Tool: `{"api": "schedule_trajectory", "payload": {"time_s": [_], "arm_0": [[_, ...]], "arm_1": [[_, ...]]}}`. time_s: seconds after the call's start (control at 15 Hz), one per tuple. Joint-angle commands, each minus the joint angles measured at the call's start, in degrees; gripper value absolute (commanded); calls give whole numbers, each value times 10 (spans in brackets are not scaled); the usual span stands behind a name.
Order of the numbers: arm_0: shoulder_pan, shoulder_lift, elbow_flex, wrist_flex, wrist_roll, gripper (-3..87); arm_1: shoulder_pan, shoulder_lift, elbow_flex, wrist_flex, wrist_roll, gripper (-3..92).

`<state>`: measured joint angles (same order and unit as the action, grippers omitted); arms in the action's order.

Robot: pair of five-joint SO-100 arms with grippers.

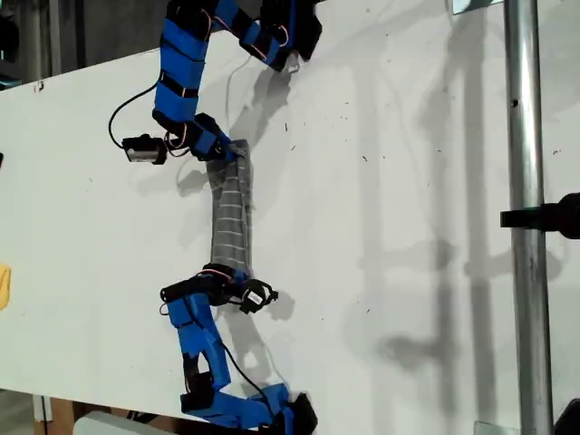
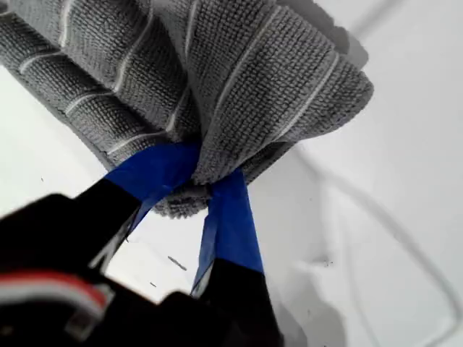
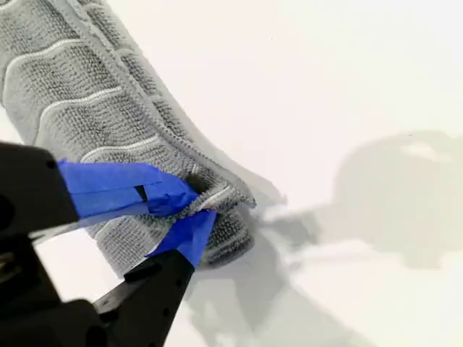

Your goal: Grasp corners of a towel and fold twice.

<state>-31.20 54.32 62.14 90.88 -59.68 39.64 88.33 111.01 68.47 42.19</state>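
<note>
Our first pincer [image 2: 210, 173] is closed on the towel [image 2: 217, 79]. Its two blue-taped fingers [image 2: 155, 170] pinch a bunched end of the grey cloth between them, with almost no gap left. Above the grip the fabric folds over itself in thick layers, and its thin white stripes run across the folds. That gathered end stands a little clear of the white tabletop [image 2: 405, 181] beyond it.

Our second pincer [image 3: 199, 204] is likewise clamped on the towel [image 3: 94, 108], here at a corner [image 3: 231, 199] of a narrow folded end. One taped finger [image 3: 119, 184] lies on top of the cloth and the other presses from under its edge. This end rests on the tabletop [image 3: 304, 65], and a soft shadow falls on the white surface just past the corner.

In the exterior view the towel [image 1: 229, 213] lies as a long narrow band on the tabletop [image 1: 408, 181], held at both ends. One blue arm [image 1: 181, 82] meets the towel's end nearer that view's top. Another blue arm [image 1: 195, 335] meets the end nearer its bottom. We cannot tell from the wrist views which arm is which. A metal pole [image 1: 526, 181] stands well apart from the towel, towards the exterior view's right.
</note>
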Motion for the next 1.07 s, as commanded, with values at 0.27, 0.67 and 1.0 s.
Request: {"api": "schedule_trajectory", "payload": {"time_s": [0.27, 0.67, 1.0], "arm_0": [[-83, -38, -32, 36, 34, -1], [-65, 303, 205, 55, -27, 191], [19, 635, 477, 11, -149, 200]], "arm_1": [[3, -46, -3, -5, 11, 1], [40, 173, -18, 187, 45, 240], [14, 519, 101, 277, 209, 262]]}}
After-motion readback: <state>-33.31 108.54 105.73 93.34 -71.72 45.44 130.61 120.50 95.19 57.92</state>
